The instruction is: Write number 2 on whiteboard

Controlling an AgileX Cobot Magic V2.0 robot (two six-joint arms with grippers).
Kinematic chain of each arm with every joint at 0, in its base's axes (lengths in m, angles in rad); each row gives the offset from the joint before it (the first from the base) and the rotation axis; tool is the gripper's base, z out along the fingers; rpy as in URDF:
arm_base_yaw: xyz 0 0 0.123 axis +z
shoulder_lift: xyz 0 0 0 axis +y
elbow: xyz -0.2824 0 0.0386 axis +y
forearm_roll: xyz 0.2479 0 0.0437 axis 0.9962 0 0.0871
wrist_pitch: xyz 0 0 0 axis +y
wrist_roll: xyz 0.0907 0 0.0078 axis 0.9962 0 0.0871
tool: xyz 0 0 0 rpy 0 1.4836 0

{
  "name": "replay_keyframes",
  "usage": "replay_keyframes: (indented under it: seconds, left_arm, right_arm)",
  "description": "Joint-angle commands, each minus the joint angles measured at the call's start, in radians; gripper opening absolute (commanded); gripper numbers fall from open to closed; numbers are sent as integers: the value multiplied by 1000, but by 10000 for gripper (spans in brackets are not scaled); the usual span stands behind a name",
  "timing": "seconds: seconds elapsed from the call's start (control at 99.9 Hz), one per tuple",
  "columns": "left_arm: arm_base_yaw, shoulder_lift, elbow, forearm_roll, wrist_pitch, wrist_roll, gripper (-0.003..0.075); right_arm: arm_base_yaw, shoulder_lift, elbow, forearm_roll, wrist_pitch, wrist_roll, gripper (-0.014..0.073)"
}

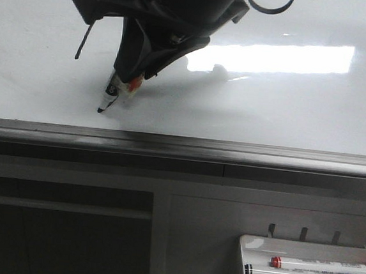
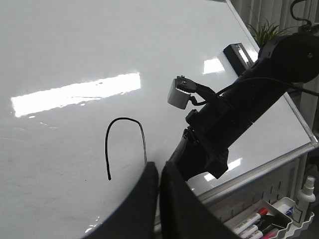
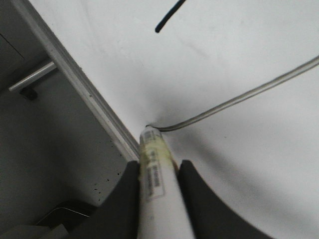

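The whiteboard (image 1: 288, 108) is glossy white with a bright glare. My right gripper (image 1: 127, 84) is shut on a white marker (image 1: 113, 94), whose black tip touches the board just above the grey bottom rail (image 1: 182, 146). In the right wrist view the marker (image 3: 154, 184) sits between the fingers (image 3: 130, 174), and a thin line (image 3: 239, 97) runs away from its tip. In the left wrist view the number 2 (image 2: 124, 119) is a tall black arch; its lower end is hidden behind my left gripper (image 2: 159, 167), which is shut and empty, off the board.
A white tray (image 1: 250, 245) with several markers (image 1: 319, 265) hangs below the rail at the right. In the left wrist view a spray bottle (image 2: 305, 191) stands beside the tray, a black block (image 2: 238, 54) sits at the board's far edge, and a plant (image 2: 264, 32) stands beyond.
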Motion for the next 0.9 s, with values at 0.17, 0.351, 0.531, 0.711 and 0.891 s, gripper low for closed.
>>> replay_keyframes:
  seconds: [0.17, 0.351, 0.531, 0.711, 0.891]
  left_arm:
    - [-7, 11, -22, -31, -73, -9, -20]
    - [-7, 11, -22, -31, -73, -9, -20]
    - [-7, 11, -22, -31, -73, -9, -20]
    - [-7, 11, -22, -31, -73, -9, -20]
    - [-7, 14, -60, -90, -28, -9, -17]
  right_arm:
    - [-121, -90, -11, -90, 49, 50, -59]
    - [-212, -193, 0, -203, 158, 154, -59]
    - [-256, -272, 33, -335, 197, 241, -59]
    - [-257, -281, 40, -315, 151, 241, -60]
    - [-166, -367, 37, -271, 136, 237, -61]
